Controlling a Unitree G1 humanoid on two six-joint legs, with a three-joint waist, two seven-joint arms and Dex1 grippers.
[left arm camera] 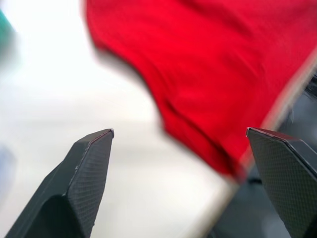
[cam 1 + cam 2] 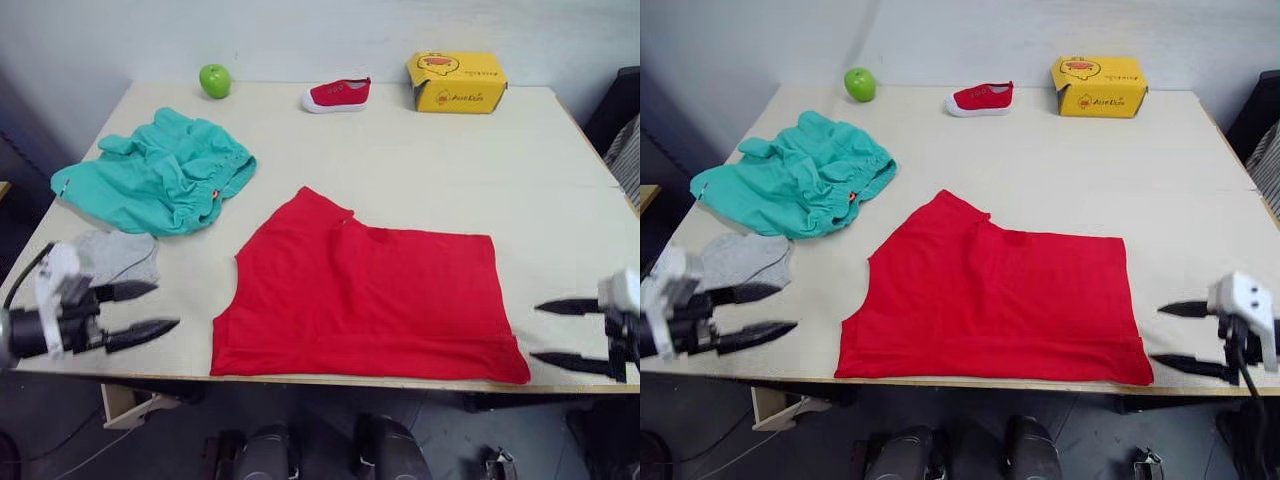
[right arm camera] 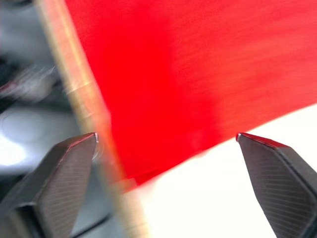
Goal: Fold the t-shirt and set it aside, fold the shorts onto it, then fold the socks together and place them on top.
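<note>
The red t-shirt [image 2: 365, 298] lies flat, partly folded, at the table's near middle, its lower edge along the front rim. Bunched teal shorts [image 2: 155, 178] rest at the left, and the light grey socks [image 2: 118, 255] lie just in front of them. My left gripper [image 2: 155, 308] hovers open at the front left corner, beside the socks and left of the shirt [image 1: 223, 69]. At the front right edge my right gripper [image 2: 538, 331] is open, just right of the shirt's corner [image 3: 178, 79]. Neither holds anything.
A green apple [image 2: 215, 80], a small red shoe [image 2: 338, 95] and a yellow box [image 2: 456, 82] stand along the far edge of the pale table [image 2: 540, 190]. A dark chair [image 2: 618, 105] stands off the right side.
</note>
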